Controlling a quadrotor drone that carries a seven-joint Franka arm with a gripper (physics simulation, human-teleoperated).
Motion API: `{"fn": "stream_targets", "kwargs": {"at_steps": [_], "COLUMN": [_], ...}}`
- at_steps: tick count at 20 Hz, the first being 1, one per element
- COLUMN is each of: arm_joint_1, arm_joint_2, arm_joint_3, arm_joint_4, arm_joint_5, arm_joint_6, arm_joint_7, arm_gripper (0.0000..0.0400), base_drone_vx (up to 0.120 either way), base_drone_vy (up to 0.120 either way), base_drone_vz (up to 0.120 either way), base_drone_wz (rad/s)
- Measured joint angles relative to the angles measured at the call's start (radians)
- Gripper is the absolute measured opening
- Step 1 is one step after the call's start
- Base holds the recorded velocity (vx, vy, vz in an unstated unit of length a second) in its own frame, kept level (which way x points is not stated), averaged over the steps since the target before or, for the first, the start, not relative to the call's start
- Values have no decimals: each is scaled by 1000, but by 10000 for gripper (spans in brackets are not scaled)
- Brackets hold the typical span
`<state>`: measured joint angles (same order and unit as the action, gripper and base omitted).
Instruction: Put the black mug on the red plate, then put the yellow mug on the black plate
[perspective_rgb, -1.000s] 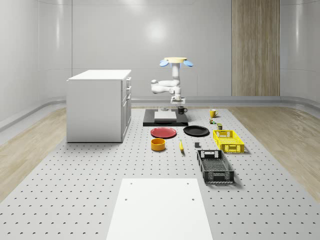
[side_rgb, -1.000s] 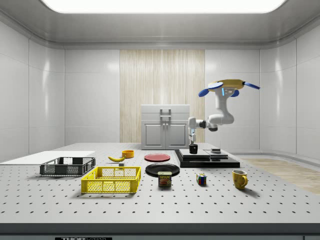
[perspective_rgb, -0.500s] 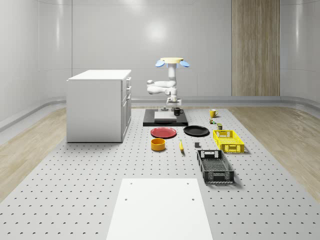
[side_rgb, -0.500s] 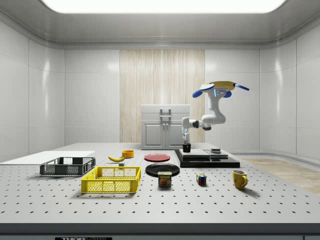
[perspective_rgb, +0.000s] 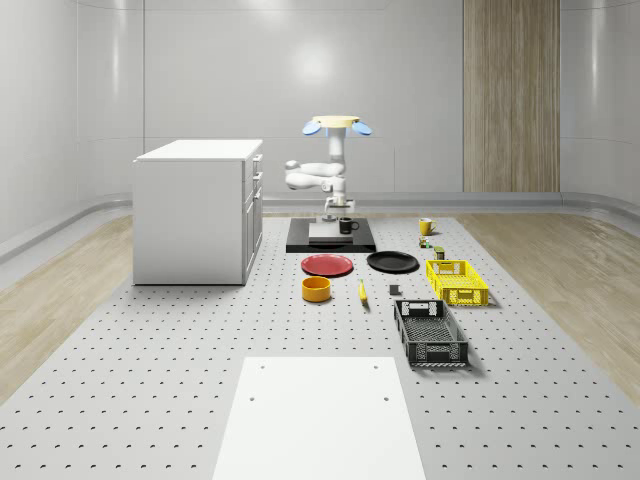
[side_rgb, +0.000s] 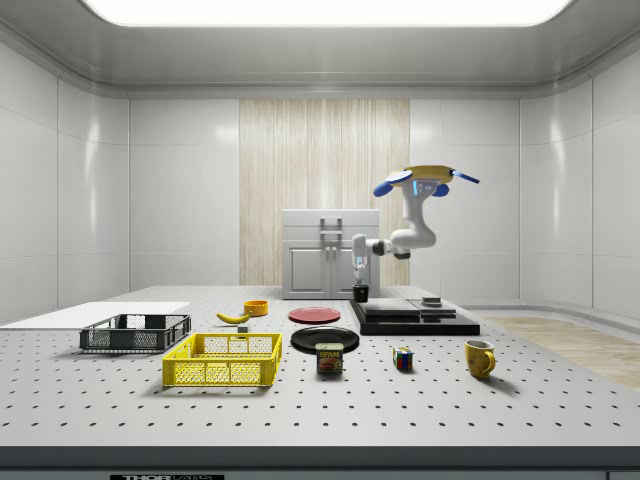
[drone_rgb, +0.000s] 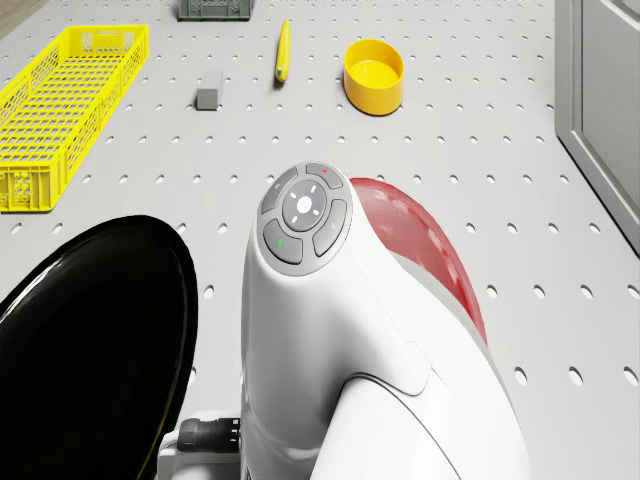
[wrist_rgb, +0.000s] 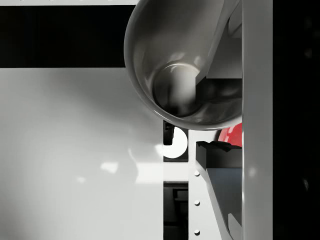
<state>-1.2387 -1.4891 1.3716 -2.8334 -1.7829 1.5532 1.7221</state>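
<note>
Gripper (side_rgb: 360, 284) clamped on black mug (side_rgb: 360, 293), upright, glossy grey inside, drone (side_rgb: 424, 178) hovering

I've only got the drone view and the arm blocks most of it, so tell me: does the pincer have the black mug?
Observer: Yes. In the side view the pincer grips the black mug by its rim.
Operator: Is it over the red plate?
Observer: Not yet. The mug is above the edge of the black platform, short of the red plate.
Operator: Where's the drone?
Observer: The drone hovers above that platform.
</note>
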Motion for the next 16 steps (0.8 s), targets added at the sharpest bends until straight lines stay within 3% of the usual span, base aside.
{"fn": "stream_targets", "kwargs": {"at_steps": [6, 16], "arm_joint_1": [-2, -5], "arm_joint_2": [-10, -24], "arm_joint_3": [1, 3], "arm_joint_4": [0, 1], "arm_joint_5": [4, 10], "arm_joint_6": [9, 22], "arm_joint_7": [2, 4], "arm_gripper": [110, 110], "base_drone_vx": [120, 120], "base_drone_vy": [0, -100], "base_drone_vz": [0, 0], "base_drone_wz": [0, 0]}}
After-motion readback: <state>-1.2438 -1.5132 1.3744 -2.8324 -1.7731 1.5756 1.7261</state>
